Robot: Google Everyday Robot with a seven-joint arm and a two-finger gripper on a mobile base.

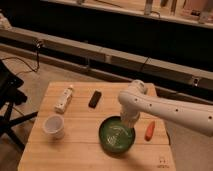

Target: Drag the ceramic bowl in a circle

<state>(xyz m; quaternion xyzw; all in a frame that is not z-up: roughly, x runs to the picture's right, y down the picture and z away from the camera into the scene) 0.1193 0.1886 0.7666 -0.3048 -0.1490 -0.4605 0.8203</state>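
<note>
Tool [120, 131] dips inside glossy green ceramic bowl [103, 135].

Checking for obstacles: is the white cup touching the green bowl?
No, the white cup stands apart from the green bowl, which the gripper reaches into.

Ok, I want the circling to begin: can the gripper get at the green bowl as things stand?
Probably yes. The gripper reaches down into the green bowl, with nothing between them; the carrot and the white cup sit apart from the bowl, one on either side.
</note>
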